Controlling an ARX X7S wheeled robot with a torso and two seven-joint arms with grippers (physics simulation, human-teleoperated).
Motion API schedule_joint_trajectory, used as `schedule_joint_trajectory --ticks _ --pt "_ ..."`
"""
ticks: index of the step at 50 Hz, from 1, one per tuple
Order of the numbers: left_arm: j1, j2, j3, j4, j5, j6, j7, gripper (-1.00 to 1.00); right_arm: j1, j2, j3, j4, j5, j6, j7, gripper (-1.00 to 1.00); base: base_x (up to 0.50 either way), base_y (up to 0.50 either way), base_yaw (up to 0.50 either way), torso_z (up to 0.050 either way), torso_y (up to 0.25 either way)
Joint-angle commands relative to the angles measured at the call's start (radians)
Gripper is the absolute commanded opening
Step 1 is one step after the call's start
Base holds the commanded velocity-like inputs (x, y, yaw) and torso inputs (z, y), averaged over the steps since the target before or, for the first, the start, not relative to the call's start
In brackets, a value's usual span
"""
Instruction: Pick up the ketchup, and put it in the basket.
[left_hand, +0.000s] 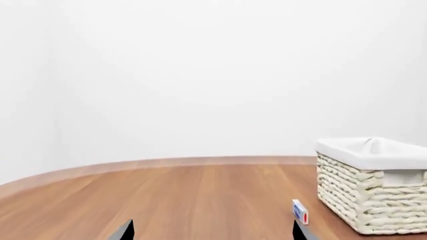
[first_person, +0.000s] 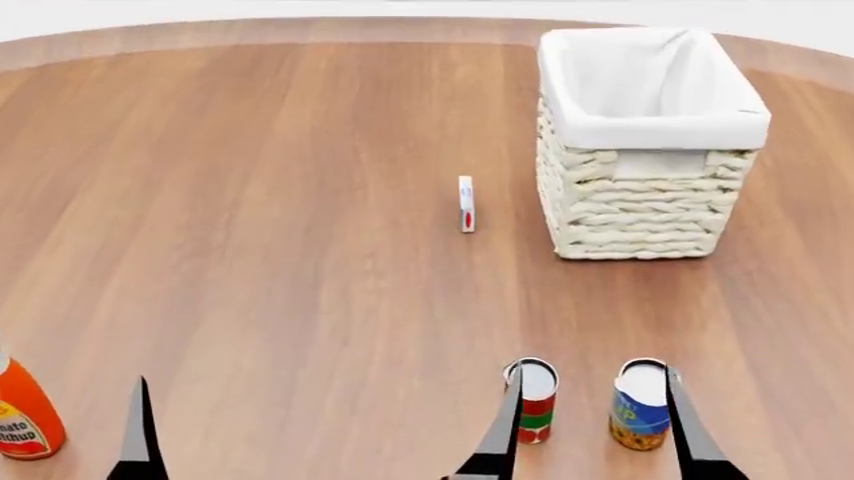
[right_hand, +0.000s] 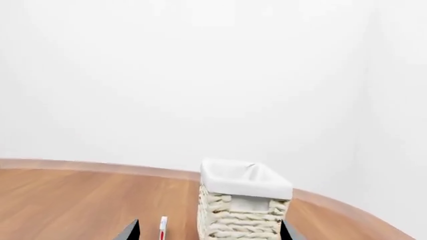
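At the head view's lower left corner stands the ketchup (first_person: 24, 415), well apart from the basket (first_person: 650, 205), while both grippers, left (first_person: 320, 440) and right (first_person: 594, 425), gape open, holding nothing.

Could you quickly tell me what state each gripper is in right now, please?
Left gripper: open, holding nothing; only its fingertips show.
Right gripper: open, holding nothing, fingers spread either side of the two cans.

Wooden table (first_person: 267, 250) bears ketchup (first_person: 24, 418); basket (first_person: 647, 215); two cans (first_person: 537, 402); box (first_person: 466, 204).
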Motion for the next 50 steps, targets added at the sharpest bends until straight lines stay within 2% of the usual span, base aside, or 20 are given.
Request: schedule_joint_trajectory --ticks 1,50 --pt "-0.001 0.006 -0.018 -0.01 -0.005 0.018 0.019 1.0 0.001 -0.009 0.014 0.009 -0.018 -0.022 -0.006 1.0 0.5 0.0 0.0 0.0 0.0" --pt "-0.007 -0.034 0.02 -0.051 -0.014 0.056 -0.022 1.0 0.0 0.034 -0.01 0.023 0.033 -0.049 0.019 1.0 0.48 -0.01 0.0 0.0 0.001"
